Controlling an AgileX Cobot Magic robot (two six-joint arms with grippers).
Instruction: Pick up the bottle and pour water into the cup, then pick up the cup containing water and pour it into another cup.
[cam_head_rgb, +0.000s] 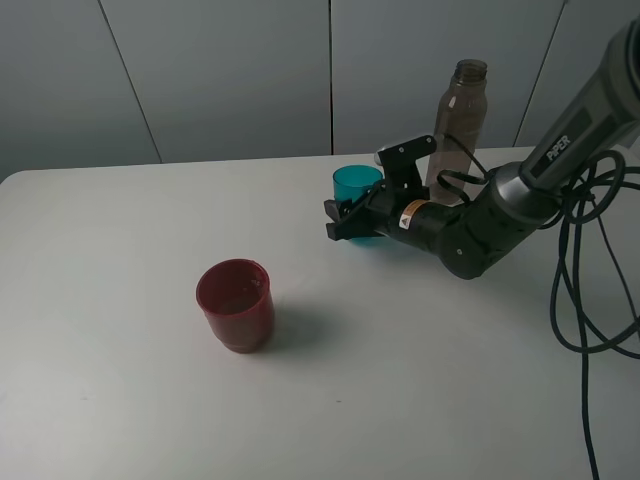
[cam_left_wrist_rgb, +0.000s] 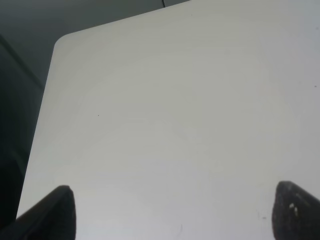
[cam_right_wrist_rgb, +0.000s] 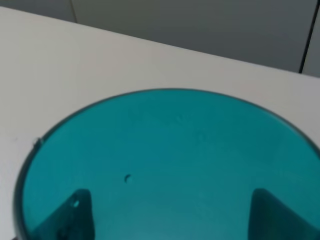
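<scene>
The right gripper is clamped on the teal cup, upright at about one o'clock on the table. The bottle stands just behind it. The red cup sits near seven o'clock, well apart. The left gripper's fingers stand apart over bare table.

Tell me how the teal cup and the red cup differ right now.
The teal cup is see-through and narrower; the red cup looks opaque and wider. The teal cup is held by the right gripper beside the bottle; the red cup stands alone, untouched. Both are upright, open-topped tumblers.
</scene>
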